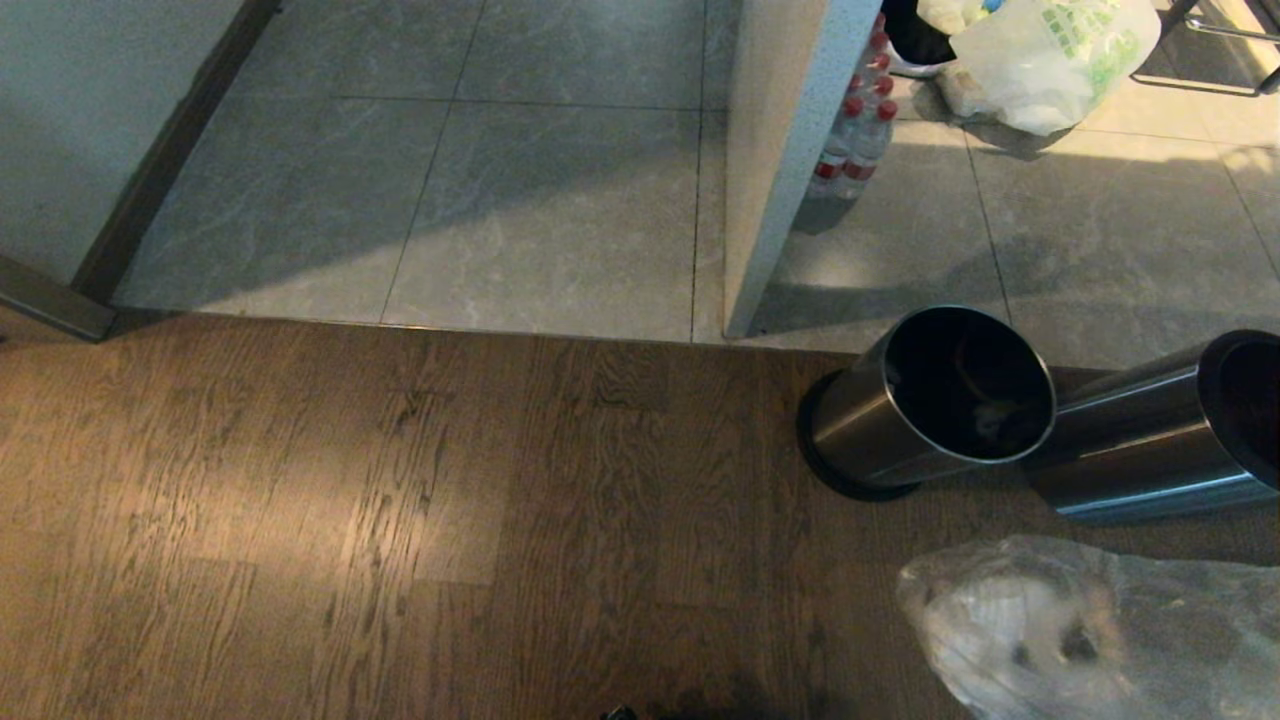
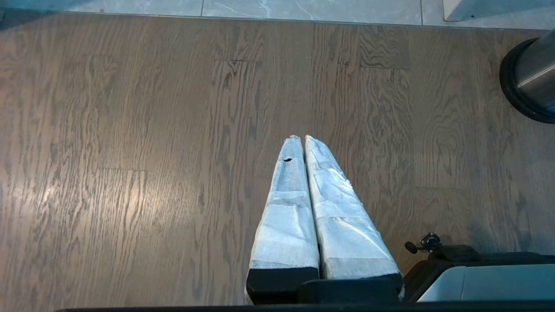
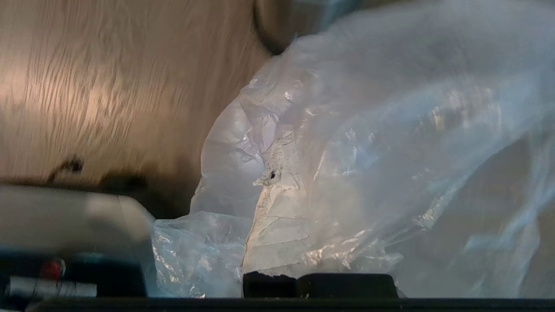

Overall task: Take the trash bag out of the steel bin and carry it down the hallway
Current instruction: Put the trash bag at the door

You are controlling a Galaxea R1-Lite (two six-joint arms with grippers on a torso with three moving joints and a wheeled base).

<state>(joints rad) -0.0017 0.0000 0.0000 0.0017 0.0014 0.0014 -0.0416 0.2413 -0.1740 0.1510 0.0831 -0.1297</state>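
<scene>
The trash bag (image 1: 1090,630), clear and crinkled, hangs at the lower right of the head view, above the dark wood floor and out of the bin. In the right wrist view the trash bag (image 3: 368,143) drapes over my right gripper (image 3: 282,173), which is shut on its plastic; only one taped finger (image 3: 277,225) shows through. The steel bin (image 1: 880,420) stands open and dark inside, just beyond the bag; its black base (image 2: 516,86) shows in the left wrist view. Past the wood floor lie the hallway's grey tiles (image 1: 450,190). My left gripper (image 2: 303,138) hangs shut and empty over the wood.
A second steel bin (image 1: 1140,450) stands right of the first. A white post (image 1: 790,150) rises at the tile edge, with bottled water (image 1: 855,130) and a white green-printed bag (image 1: 1050,55) behind it. A wall with dark skirting (image 1: 170,150) bounds the left.
</scene>
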